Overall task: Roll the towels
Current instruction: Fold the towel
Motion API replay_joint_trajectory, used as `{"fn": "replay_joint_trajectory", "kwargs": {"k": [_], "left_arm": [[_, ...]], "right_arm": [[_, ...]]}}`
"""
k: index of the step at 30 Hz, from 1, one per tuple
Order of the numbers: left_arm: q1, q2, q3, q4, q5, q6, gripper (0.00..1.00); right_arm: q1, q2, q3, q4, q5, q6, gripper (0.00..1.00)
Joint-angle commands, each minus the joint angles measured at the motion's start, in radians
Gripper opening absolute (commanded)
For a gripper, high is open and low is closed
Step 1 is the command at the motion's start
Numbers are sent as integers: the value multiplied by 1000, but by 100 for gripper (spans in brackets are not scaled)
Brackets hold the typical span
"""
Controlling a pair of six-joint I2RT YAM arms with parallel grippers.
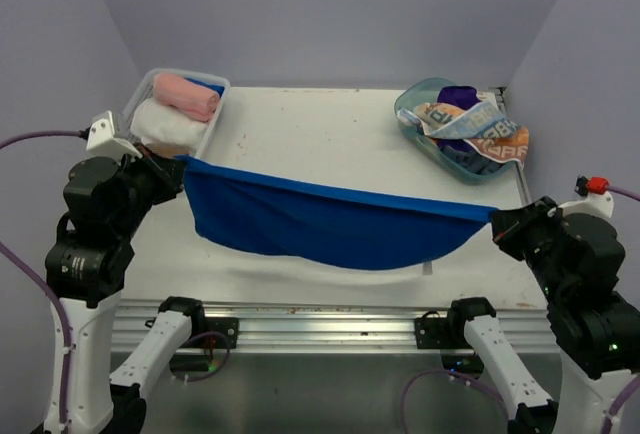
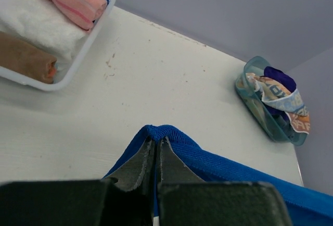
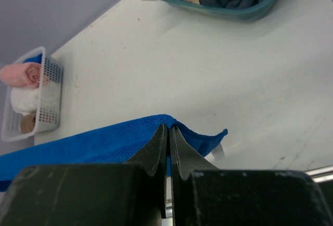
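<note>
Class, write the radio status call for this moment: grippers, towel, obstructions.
Left gripper shut on blue towel corner. Right gripper shut on opposite corner. Towel stretched between them, sagging over table. Basket, tub at far corners, apart from towel.

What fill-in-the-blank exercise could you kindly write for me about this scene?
1. The left gripper and right gripper hold a ____ towel stretched between them.
2. The pink roll lies in the ____ basket.
3. The teal tub stands at the table's far ____ corner.
Missing words: blue; white; right.
</note>
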Motion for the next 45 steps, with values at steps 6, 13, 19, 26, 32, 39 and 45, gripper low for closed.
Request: {"fn": "replay_joint_trajectory", "kwargs": {"k": [6, 13, 19, 26, 32, 39, 45], "left_arm": [[8, 222, -181, 161, -97, -19, 0], [11, 606, -136, 298, -90, -36, 0], [14, 862, -5, 308, -67, -37, 0], [15, 864, 4, 280, -79, 4, 0], [18, 722, -11, 248, 4, 44, 0], [18, 476, 42, 275, 59, 69, 0], [18, 356, 102, 252, 52, 50, 0]], "right_arm": [[-4, 211, -285, 249, 36, 5, 0], [-4, 673, -311, 576, 128, -75, 0], [-18, 909, -219, 646, 142, -107, 0], [-23, 838, -293, 661, 120, -104, 0], [-27, 660, -380, 589, 85, -113, 0], [-29, 427, -208, 457, 56, -152, 0], [-27, 354, -11, 353, 51, -156, 0]]}}
